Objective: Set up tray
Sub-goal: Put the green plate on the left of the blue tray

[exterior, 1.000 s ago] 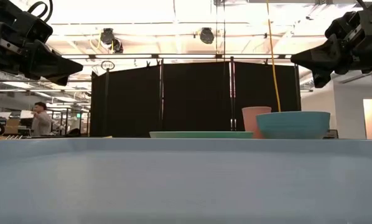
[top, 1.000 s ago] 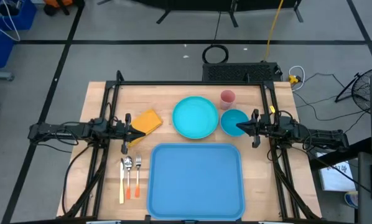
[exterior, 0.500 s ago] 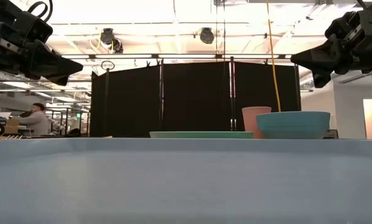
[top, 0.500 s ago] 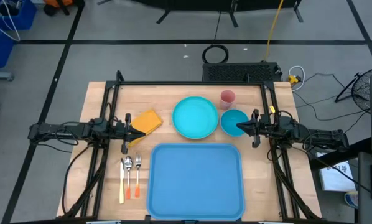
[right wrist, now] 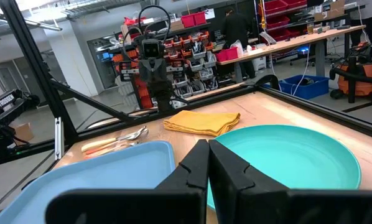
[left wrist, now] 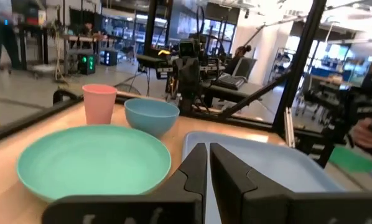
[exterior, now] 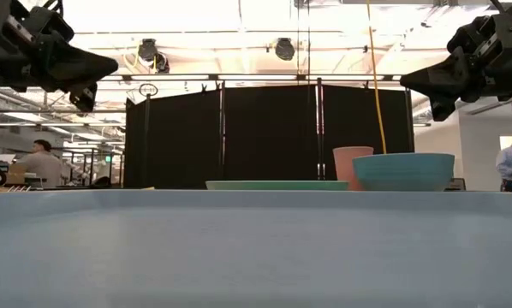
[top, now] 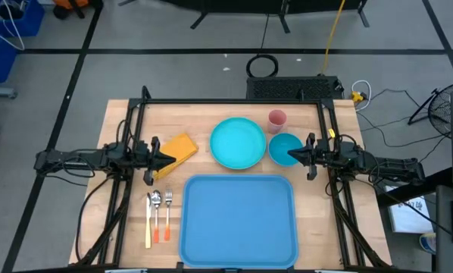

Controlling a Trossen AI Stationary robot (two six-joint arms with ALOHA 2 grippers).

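Observation:
The large blue tray [top: 238, 216] lies flat at the table's near middle, and its rim [exterior: 256, 239] fills the low view's foreground. Beyond it sit a round turquoise plate [top: 238, 142], a blue bowl [top: 281, 144] and a pink cup [top: 276, 119]. A folded yellow napkin [top: 181, 147] lies left of the plate. Cutlery [top: 158, 216] lies left of the tray. My left gripper [top: 173, 160] hovers shut above the napkin's near edge [left wrist: 208, 146]. My right gripper [top: 289, 154] hangs shut over the bowl [right wrist: 208, 143]. Both are high above the table [exterior: 110, 64] [exterior: 406, 83].
Black frame rails [top: 135, 121] [top: 329, 125] run along the table's left and right sides. Bare wood [top: 317, 227] shows right of the tray. People stand in the room beyond the table [exterior: 42, 162].
My left gripper has risen, as the low view shows, and its fingers have tipped closer to level. The right arm and all the tableware have stayed where they were.

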